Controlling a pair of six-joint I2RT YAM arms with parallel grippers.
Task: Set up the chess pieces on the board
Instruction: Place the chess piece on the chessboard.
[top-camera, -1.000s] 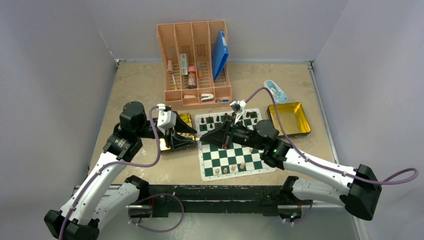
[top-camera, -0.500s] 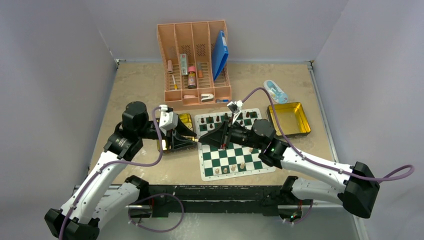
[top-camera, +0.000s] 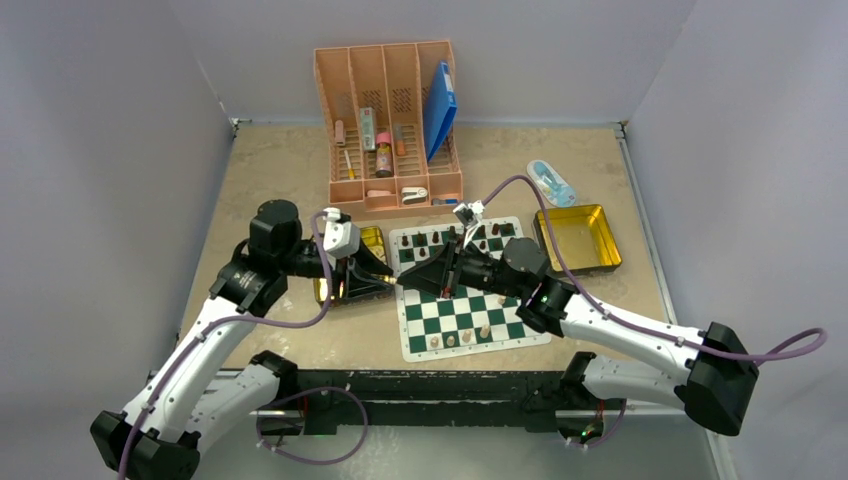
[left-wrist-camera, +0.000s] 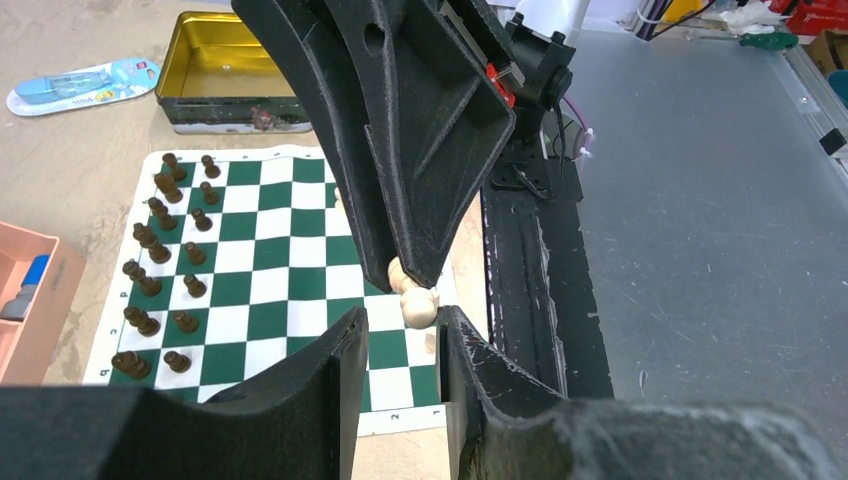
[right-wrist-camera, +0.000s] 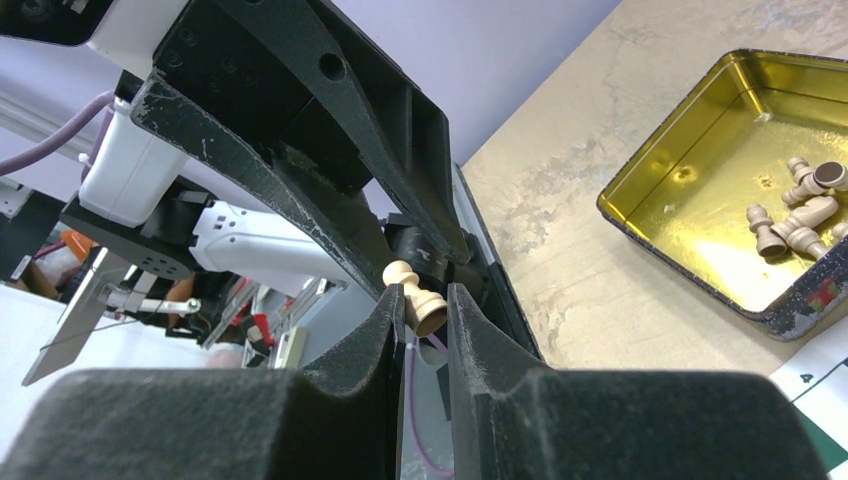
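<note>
Black right tool (right-wrist-camera: 420, 295) is clamped on a pale pawn (left-wrist-camera: 418, 305), which sits tilted between its fingertips, head pointing away. Left tool (left-wrist-camera: 402, 320) meets it tip to tip, fingers parted wider than the pawn and set either side of it; cannot tell if either left finger touches the piece. Both tools hang over the left edge of the board (top-camera: 410, 350), between it and the gold tin (right-wrist-camera: 720, 170) just beside.

Tin holds a few more pale pieces (right-wrist-camera: 790, 215), lying on their sides in one corner.

On the board, dark pieces (left-wrist-camera: 165, 190) fill the two far rows, upright. A few pale pieces (top-camera: 465, 335) stand on the near rows, with gaps between them. Middle squares are bare.

Second gold tin (top-camera: 578, 238) is right of the board, near its far corner. Blue packet (top-camera: 550, 182) lies just behind that tin. Pink organiser (top-camera: 395, 120) stands at the back of the worktop (top-camera: 280, 170), behind the board, with small bottles and a blue folder in its slots.
</note>
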